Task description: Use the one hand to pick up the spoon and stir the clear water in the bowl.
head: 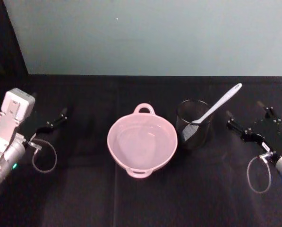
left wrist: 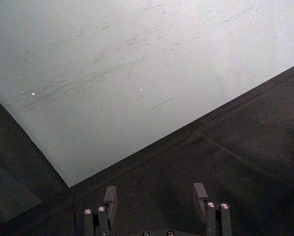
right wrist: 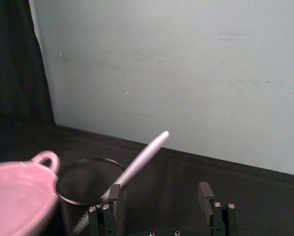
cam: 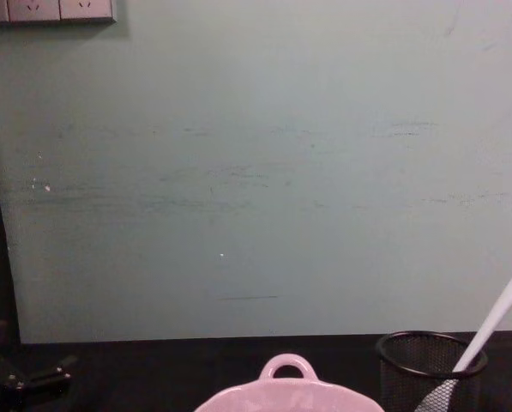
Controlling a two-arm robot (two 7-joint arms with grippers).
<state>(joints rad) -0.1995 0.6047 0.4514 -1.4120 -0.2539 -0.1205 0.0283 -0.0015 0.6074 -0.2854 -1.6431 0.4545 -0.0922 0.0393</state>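
While the spoon point(head: 217, 105) leans in the black mesh cup point(head: 193, 124) just right of the pink bowl point(head: 141, 144), the right hand point(right wrist: 159, 191) sits farther right of the bowl, fingers spread, holding nothing. The left hand point(left wrist: 155, 191), well left of the bowl over the desk point(head: 84, 189), is likewise spread.

Dim, soft focus, flat even light

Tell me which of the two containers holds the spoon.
The black mesh cup, right of the pink bowl. The spoon leans in it, handle up; the bowl has no utensil in it.
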